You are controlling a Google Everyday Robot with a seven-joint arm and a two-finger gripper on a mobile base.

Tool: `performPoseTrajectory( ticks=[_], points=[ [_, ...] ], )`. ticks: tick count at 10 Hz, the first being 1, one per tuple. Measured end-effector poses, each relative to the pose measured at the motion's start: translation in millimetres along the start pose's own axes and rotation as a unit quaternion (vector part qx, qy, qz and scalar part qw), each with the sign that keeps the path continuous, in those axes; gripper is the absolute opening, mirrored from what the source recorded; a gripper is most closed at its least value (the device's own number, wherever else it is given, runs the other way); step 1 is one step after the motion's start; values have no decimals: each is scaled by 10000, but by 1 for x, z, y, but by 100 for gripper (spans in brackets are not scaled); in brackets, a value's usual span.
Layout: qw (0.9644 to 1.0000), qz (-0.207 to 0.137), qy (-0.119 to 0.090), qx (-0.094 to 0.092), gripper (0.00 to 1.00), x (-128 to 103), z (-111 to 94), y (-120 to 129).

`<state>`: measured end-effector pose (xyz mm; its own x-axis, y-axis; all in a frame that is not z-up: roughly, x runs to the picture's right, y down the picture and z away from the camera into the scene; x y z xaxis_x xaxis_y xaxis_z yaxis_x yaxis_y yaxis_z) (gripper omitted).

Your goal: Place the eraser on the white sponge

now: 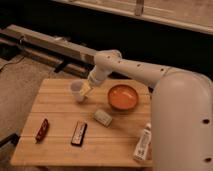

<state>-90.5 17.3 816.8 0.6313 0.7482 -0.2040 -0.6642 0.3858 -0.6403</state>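
Note:
The eraser (79,133), a flat dark block with pale marks, lies on the wooden table (60,152) toward the front, left of centre. The white sponge (103,118), a small whitish-grey pad, lies a little to its right and farther back, near the bowl. My gripper (85,90) hangs over the back of the table, next to the white cup, well away from both the eraser and the sponge. The arm reaches in from the right.
A white cup (76,91) stands just left of the gripper. An orange bowl (123,98) sits at the back right. A slim dark red object (41,130) lies at the front left. A white bottle (143,142) lies at the front right.

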Motion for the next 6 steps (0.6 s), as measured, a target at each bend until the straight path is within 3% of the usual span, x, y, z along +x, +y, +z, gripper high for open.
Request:
performPoseTrajectory(
  ticks=[2,4,6],
  points=[
    [9997,-144,86,173,80,5,-5,20],
    [9987,-246,176,411,80,20,-10,62],
    [9984,-170,287,464,80,40,-5,93]
  ],
)
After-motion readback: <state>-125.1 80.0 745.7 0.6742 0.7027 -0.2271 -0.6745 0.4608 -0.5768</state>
